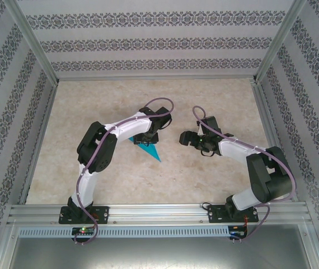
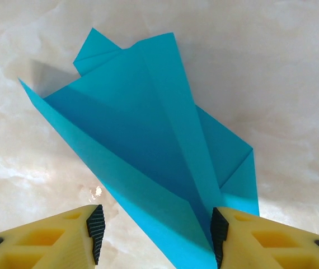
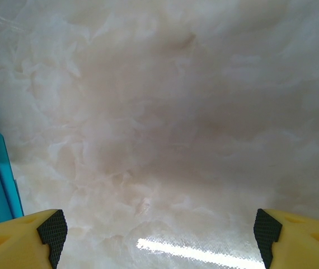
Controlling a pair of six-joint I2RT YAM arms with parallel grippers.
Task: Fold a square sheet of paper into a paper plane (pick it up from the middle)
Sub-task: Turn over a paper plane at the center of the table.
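A pale marbled table is noted, enclosed by patterned walls. The left arm is reached over the table's middle, and the right arm is bent in from the right.

The plane is found lying on the table at mid-field, partly under the left arm's wrist, its sharp tip directed toward the near edge. In the left wrist view the plane is seen with layered folds fanning away from the camera.

The left gripper is recorded as partly open astride the plane's narrow end. One pad is set against the paper's edge and the other pad stands clear of it. The right gripper is held wide apart above bare table, just beside the plane, and nothing is gripped.
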